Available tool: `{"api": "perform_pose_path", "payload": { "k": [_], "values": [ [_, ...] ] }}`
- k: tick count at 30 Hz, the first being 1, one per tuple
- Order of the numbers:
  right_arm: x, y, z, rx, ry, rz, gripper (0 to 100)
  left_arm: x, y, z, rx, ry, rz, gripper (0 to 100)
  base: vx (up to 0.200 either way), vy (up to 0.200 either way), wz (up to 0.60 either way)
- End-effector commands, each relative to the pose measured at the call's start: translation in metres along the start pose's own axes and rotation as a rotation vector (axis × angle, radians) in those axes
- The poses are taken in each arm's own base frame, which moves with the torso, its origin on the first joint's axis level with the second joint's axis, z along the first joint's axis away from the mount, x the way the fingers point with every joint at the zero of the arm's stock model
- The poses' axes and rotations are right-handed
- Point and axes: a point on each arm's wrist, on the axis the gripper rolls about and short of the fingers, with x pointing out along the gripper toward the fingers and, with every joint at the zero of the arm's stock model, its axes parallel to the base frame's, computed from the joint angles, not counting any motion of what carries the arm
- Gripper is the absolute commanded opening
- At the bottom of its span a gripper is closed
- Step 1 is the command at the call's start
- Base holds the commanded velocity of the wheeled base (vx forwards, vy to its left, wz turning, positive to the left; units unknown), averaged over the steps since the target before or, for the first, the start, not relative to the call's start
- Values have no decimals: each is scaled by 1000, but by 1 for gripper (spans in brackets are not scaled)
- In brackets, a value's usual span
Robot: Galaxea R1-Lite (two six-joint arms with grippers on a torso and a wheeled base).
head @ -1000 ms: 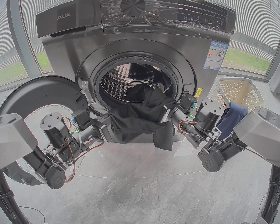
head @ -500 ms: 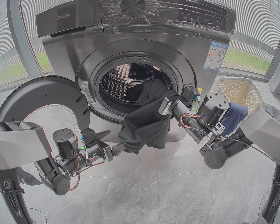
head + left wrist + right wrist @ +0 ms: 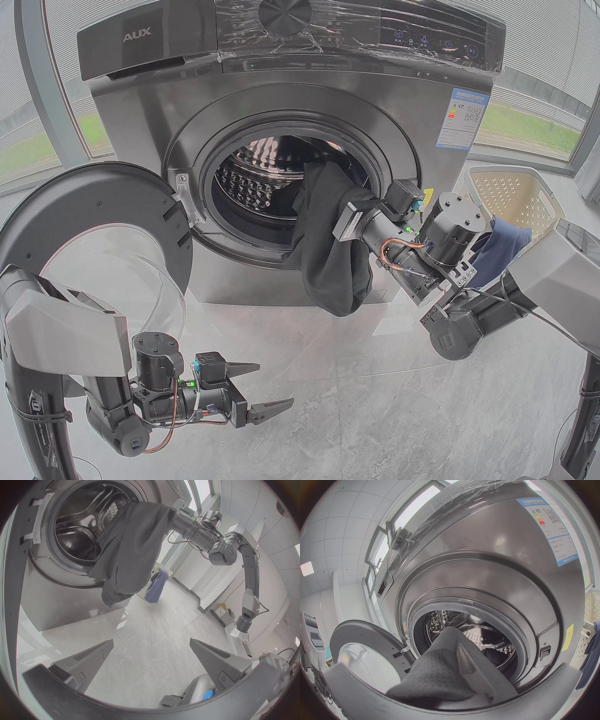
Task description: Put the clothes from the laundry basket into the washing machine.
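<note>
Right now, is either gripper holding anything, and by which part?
The right gripper holds the black garment by a bunched upper fold at the drum mouth; the rest hangs down. The left gripper is open and empty.

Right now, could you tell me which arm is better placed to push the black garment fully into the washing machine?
Right. The right end effector is shut on the black garment, which hangs over the washing machine's rim. The left end effector is open, empty and low near the floor.
</note>
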Motion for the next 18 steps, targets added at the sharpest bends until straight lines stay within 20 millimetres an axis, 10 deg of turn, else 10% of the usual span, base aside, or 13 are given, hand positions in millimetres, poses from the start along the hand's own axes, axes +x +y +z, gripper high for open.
{"api": "perform_pose_path", "payload": {
  "k": [1,8,18],
  "values": [
    [-1,1,-7,1,13,4,0,5,0,5,28,-22,-5,100,0,0,0],
    [-3,17,-20,12,50,36,0,24,3,75,131,-300,91,100,0,0,0],
    [-5,38,-34,26,83,83,0,61,16,104,136,-442,111,100,0,0,0]
  ]
}}
